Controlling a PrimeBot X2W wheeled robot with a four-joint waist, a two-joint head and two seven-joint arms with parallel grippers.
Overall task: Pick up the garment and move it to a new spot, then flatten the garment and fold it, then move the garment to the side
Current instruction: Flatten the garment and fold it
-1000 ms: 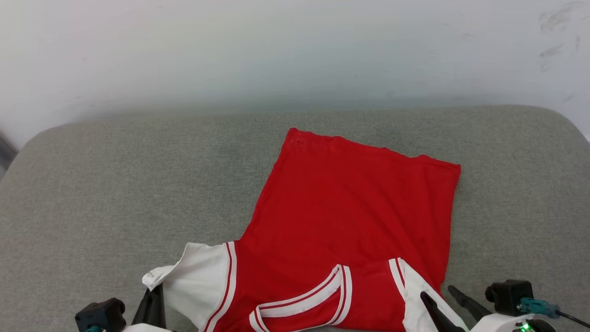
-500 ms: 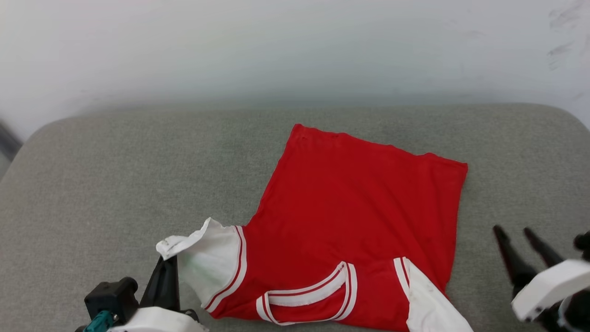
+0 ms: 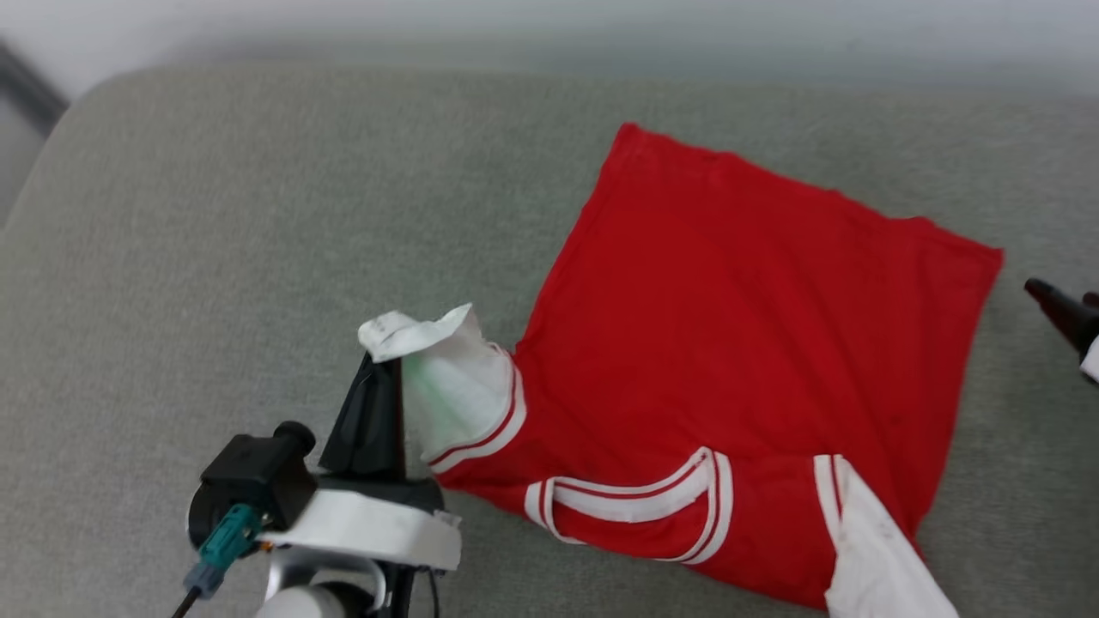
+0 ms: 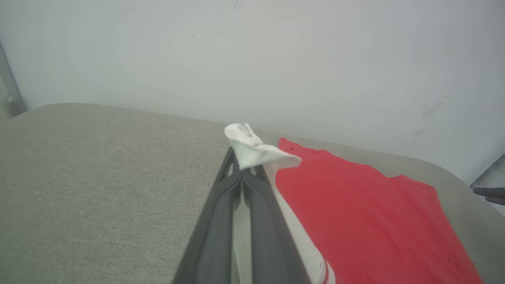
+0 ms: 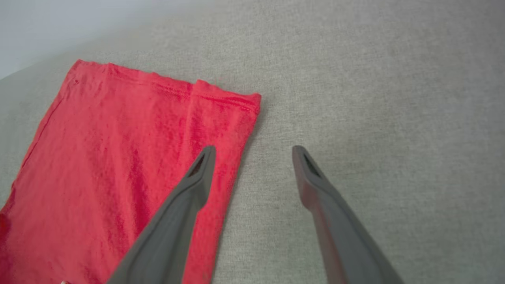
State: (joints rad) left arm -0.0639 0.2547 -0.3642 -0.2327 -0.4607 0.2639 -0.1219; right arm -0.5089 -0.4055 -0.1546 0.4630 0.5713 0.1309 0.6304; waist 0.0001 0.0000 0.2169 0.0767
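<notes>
Garment [image 3: 730, 326], soft bright-red fabric top with white stripe-edged sleeves, spread nearly flat on grey woven cushion [image 3: 215, 257], right of centre, seen from the head. Left pincer [image 3: 382, 369] clamped on white sleeve [image 3: 455, 386], its end lifted clear of the cushion; right pincer [image 3: 1060, 309] at the picture's edge, just beside the hem corner.

From the left wrist: dark fingers [image 4: 221, 221] pressed together on the sleeve end, red body stretching away to the right.

From the right wrist: jaws spread wide, holding nothing, one finger over red cloth, the other over bare cushion, straddling the side edge near the hem; contact impossible to tell.

Likely step: flattening before the fold. Next move, by the look of it: lower and pinch that edge, then draw outward against the held sleeve.
</notes>
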